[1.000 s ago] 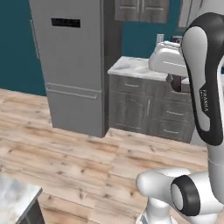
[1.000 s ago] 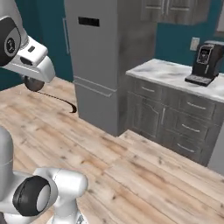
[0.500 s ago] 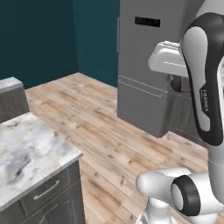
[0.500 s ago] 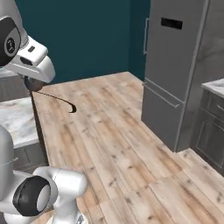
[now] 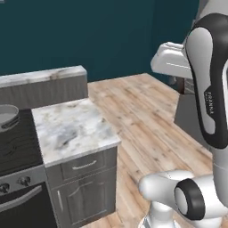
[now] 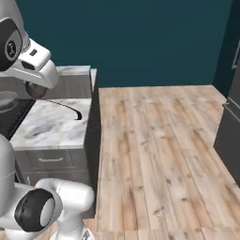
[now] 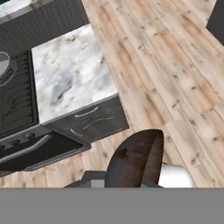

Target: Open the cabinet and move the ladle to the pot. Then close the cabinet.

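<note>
Ladle, dark brown with a rounded bowl and thin curved handle, hung clamped in the shut claw above the marble-topped counter, right of the round grey metal pot on the black stove.

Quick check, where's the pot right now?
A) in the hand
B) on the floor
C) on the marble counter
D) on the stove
D: the pot sits on the dark stove, left of the marble counter.
</note>
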Robot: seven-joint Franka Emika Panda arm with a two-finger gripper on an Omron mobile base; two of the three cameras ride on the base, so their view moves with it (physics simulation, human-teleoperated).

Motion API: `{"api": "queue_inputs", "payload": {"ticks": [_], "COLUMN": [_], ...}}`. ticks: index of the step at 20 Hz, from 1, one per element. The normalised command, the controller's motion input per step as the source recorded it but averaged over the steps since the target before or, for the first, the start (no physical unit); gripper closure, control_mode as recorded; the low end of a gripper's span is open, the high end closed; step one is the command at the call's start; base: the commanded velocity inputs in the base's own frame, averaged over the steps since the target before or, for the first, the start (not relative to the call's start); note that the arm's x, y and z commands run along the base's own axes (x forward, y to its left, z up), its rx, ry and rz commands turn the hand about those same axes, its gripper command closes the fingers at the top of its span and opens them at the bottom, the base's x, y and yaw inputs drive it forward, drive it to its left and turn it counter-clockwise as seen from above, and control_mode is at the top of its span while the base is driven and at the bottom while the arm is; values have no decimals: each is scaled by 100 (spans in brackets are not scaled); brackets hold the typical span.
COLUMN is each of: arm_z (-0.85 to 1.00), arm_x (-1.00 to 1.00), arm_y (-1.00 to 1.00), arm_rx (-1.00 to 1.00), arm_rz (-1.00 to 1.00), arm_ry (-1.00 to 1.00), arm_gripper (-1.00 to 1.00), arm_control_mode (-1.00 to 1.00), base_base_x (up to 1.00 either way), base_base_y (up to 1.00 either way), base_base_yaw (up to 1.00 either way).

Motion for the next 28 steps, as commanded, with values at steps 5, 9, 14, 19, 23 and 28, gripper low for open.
{"api": "queue_inputs", "payload": {"ticks": [5,9,14,19,23,28], "arm_z": [0,0,0,0,0,0], "arm_x": [0,0,0,0,0,0], "arm_y": [0,0,0,0,0,0], "arm_rx": [0,0,0,0,0,0], "arm_rz": [0,0,0,0,0,0], "arm_ry": [0,0,0,0,0,0], "arm_gripper": [100,100,100,100,100,100], "arm_control_mode": [100,100,100,100,100,100], "base_base_x": [30,42,26,1,28,78], "base_base_y": [72,99,100,94,47,5], "base_base_yaw": [7,0,0,8,21,26]}}
